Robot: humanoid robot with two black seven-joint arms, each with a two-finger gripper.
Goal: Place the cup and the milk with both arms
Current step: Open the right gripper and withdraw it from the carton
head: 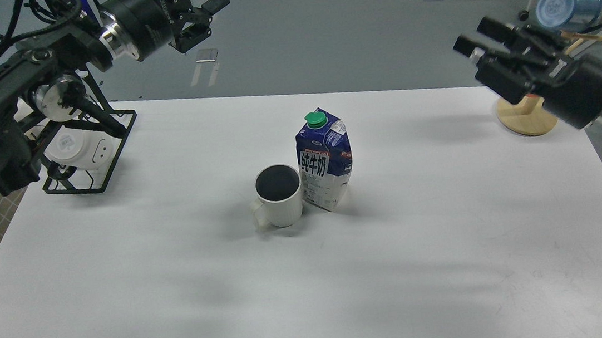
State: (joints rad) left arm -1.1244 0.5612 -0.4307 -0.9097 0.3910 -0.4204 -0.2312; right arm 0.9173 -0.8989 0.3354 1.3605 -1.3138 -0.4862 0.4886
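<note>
A white cup (pixel 279 196) with a dark inside stands on the white table (pixel 177 271) near its middle, handle toward the front left. A blue milk carton (pixel 325 162) with a green cap stands upright just to its right, touching or almost touching it. My right gripper (pixel 480 37) is open and empty, raised high at the far right, well away from the carton. My left gripper (pixel 202 18) is open and empty, raised beyond the table's back edge at the upper left.
A black wire rack (pixel 90 177) holding a white device sits at the table's left edge under my left arm. A wooden mug tree (pixel 526 115) stands at the back right, partly behind my right arm, with a blue cup (pixel 569 3) hung on it.
</note>
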